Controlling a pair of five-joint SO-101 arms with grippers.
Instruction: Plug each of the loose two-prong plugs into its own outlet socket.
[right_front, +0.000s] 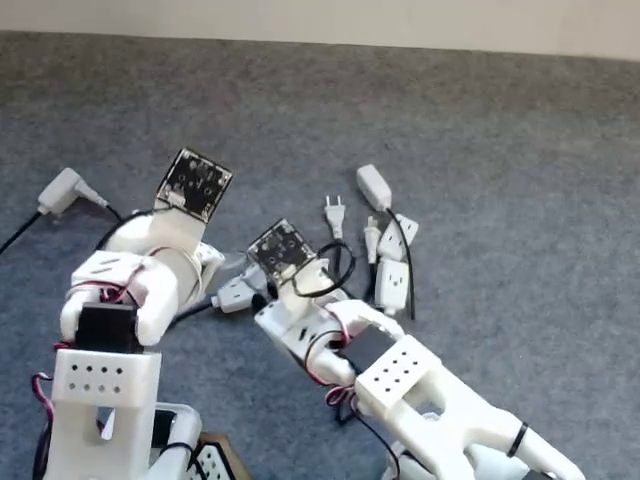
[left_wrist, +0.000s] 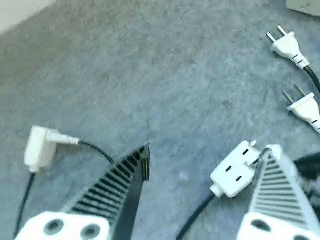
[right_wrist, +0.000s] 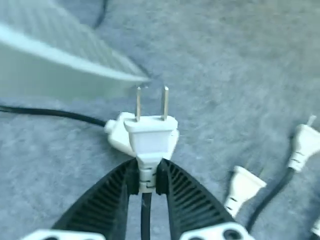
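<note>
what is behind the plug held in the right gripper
A white outlet socket pokes out from behind the plug, its black cord running off over the grey carpet. The plug covers most of the socket, so its slots are hidden in the right wrist view.

White two-prong plug (right_wrist: 150, 132) clamped in right tool (right_wrist: 147, 172), socket (left_wrist: 235, 170) close by, loose plug (left_wrist: 287, 46), second loose plug (left_wrist: 305, 106) alongside
</note>
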